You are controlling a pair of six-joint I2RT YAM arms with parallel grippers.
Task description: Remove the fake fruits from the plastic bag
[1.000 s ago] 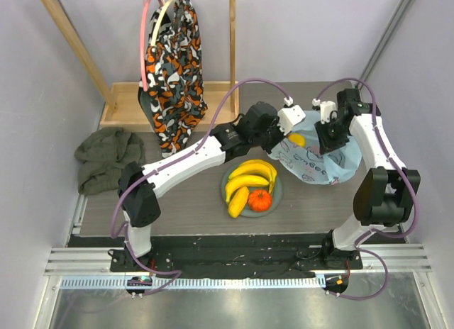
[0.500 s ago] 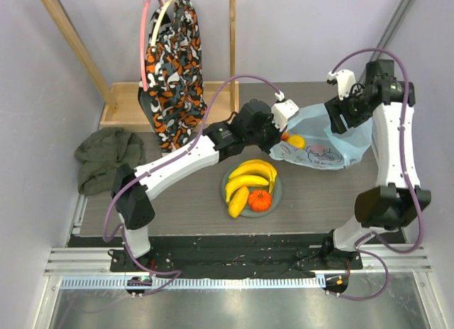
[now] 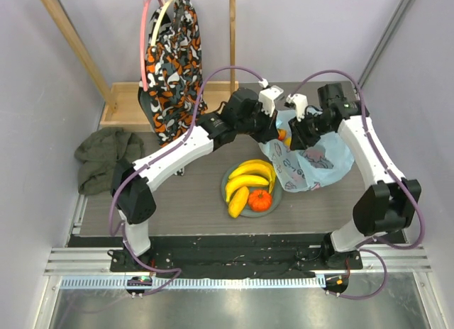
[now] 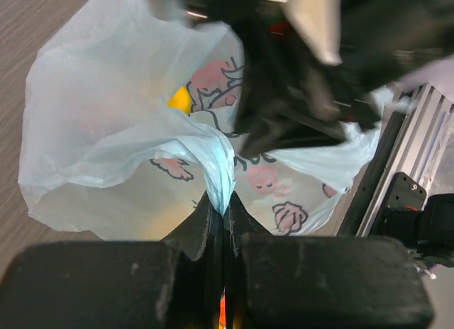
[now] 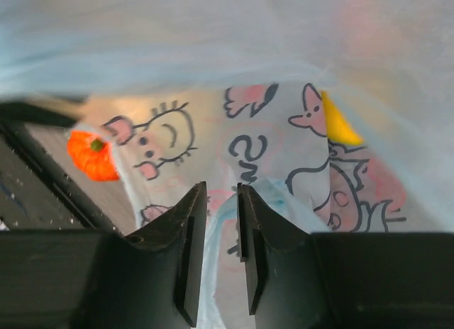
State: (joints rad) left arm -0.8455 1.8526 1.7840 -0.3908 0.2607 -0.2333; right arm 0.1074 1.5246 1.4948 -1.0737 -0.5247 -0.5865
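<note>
Two grippers: both are up at the mouth of the plastic bag (image 3: 316,162), close together above the far middle of the table (image 3: 191,194), just beyond the plate (image 3: 275,198).
Left gripper (image 4: 224,208): clenched tight, its fingers pressed together on a twisted fold of pale blue film that rises straight out of the pinch.
Right gripper (image 5: 221,201): its fingers are drawn in to a thin slit with nothing caught between them, so it is not grasping the bag's edge.
Bag, position: it hangs from the left gripper's pinch, its body sags down to the table on the right side, and its crinkled film bulges toward both wrist cameras.
Bag and plate: the bag's lower left corner hangs right at the plate's far-right rim; I cannot tell whether it touches.
Print: pink-and-white cartoon figures with dark outlines show all over the film.
Inside the bag: a yellow fruit (image 4: 179,98) shows through the film, and a red-orange fruit (image 3: 281,135) peeks out at the mouth between the two grippers. I cannot tell which fruit that one is.
On the plate: the banana bunch (image 3: 254,174) lies across the far half. The single long fruit (image 3: 238,201) is at the near left, and the small ribbed orange one (image 3: 259,200) sits just beside it on the right.
Right wrist view: the ribbed orange one shows at the left, past the film.
Back left: a patterned cloth (image 3: 174,67) hangs from a wooden rack (image 3: 67,35).
Left side of the table: a green cloth heap (image 3: 106,159) lies well apart from the plate.
</note>
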